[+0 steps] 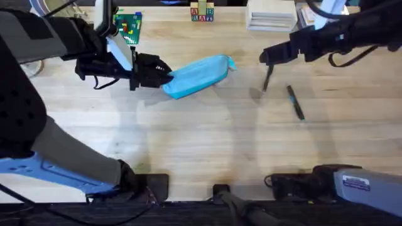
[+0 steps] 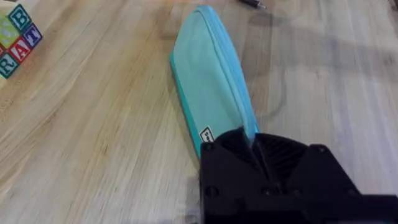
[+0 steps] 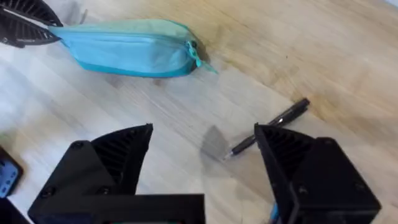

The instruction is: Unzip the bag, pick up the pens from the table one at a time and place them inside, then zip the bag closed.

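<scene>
Bag end in L gripper fingers | R gripper open — pen beside

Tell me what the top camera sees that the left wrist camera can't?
Seen from overhead but not from the left wrist: the right gripper, open above the table, and a green toy board at the far edge.

Seen from the left wrist but not from overhead: the little label on the bag, right by the fingers.

Both: the blue bag, the left gripper pinching its end, the letter blocks, and a pen, though the wrist catches just its tip.
</scene>
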You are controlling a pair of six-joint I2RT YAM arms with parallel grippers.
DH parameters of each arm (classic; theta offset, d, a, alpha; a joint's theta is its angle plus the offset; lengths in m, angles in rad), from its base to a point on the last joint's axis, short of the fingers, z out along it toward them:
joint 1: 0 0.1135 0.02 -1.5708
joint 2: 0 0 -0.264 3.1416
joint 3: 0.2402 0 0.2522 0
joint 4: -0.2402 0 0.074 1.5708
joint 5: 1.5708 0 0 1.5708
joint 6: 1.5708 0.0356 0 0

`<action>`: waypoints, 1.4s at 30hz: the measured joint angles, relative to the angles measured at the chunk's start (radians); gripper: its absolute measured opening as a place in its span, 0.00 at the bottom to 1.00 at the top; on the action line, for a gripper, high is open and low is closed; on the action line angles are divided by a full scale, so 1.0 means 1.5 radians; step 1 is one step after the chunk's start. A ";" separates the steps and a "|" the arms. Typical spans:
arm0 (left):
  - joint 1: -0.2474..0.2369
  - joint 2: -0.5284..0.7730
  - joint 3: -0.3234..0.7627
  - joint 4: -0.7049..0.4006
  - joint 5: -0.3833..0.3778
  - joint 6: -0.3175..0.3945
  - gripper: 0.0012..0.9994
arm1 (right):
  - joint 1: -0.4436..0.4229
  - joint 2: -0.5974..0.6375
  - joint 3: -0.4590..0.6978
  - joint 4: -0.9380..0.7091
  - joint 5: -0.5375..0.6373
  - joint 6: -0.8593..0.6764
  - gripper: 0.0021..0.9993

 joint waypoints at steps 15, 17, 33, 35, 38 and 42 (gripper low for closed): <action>0.000 0.000 0.000 0.000 0.000 0.000 0.04 | 0.000 0.106 0.000 0.121 -0.109 -0.101 1.00; 0.000 0.000 0.000 0.000 0.000 0.000 0.04 | 0.000 0.120 0.000 0.132 -0.122 -0.119 1.00; 0.000 0.000 0.000 0.000 0.000 0.000 0.04 | 0.010 0.187 0.000 0.168 -0.156 -0.200 1.00; 0.000 0.000 0.000 0.000 0.000 0.000 0.04 | 0.024 0.187 0.000 0.174 -0.157 -0.226 1.00; 0.000 0.000 0.000 0.000 0.000 0.000 0.04 | 0.033 0.187 0.000 0.182 -0.157 -0.241 1.00; 0.000 0.000 0.000 0.000 0.000 0.000 0.04 | 0.040 0.187 0.000 0.195 -0.158 -0.251 1.00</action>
